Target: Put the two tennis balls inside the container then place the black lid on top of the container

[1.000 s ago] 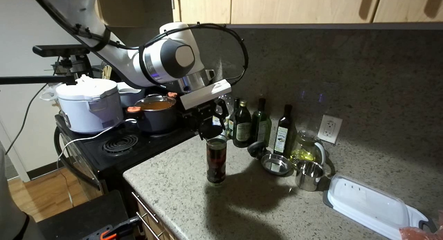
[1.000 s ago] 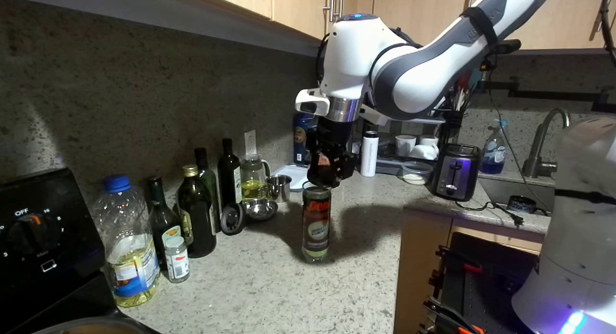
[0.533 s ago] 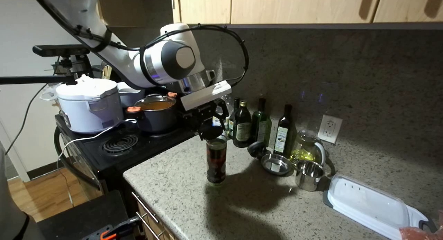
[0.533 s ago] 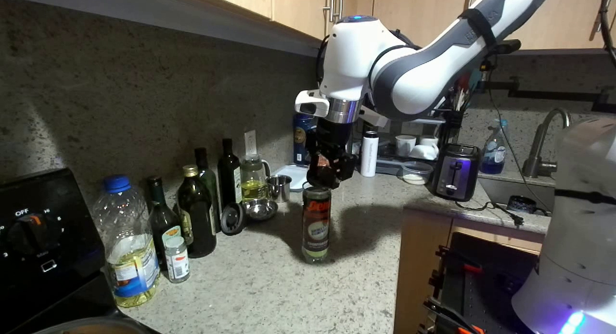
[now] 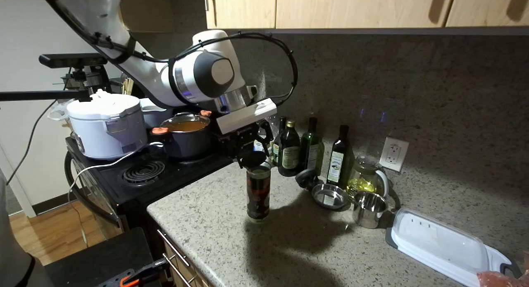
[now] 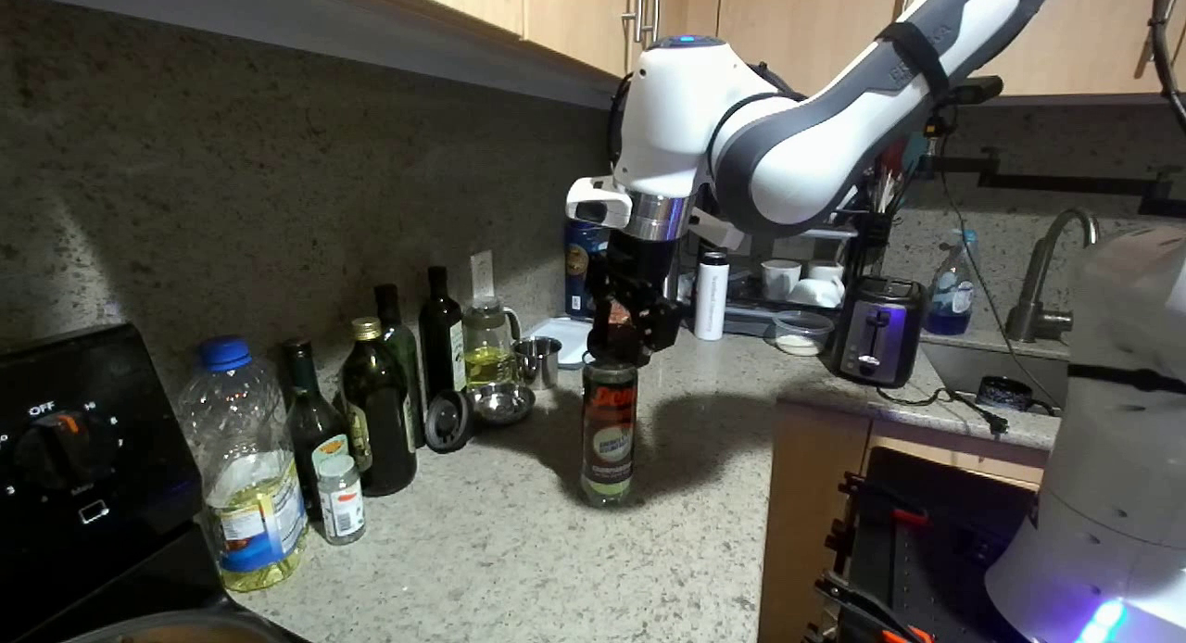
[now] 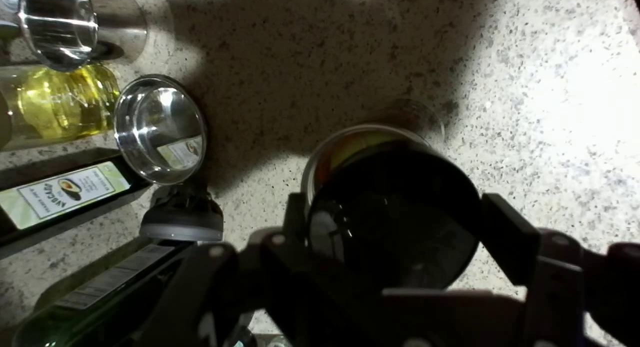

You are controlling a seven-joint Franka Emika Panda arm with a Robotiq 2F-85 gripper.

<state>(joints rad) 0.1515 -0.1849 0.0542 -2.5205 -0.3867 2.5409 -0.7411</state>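
four dark bottles (image 5: pixel 289 152) and a steel bowl (image 5: pixel 329 196) near the container (image 6: pixel 610 439) — gripper (image 7: pixel 398 217) clamped on the black lid (image 7: pixel 395 212)

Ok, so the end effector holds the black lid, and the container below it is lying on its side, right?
Not quite: the container stands upright, as both exterior views show. The end effector does hold the black lid, with the container below.

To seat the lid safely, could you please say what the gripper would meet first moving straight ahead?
Likely the open tennis ball tube, via the black lid the gripper holds; whether lid and tube touch is unclear.
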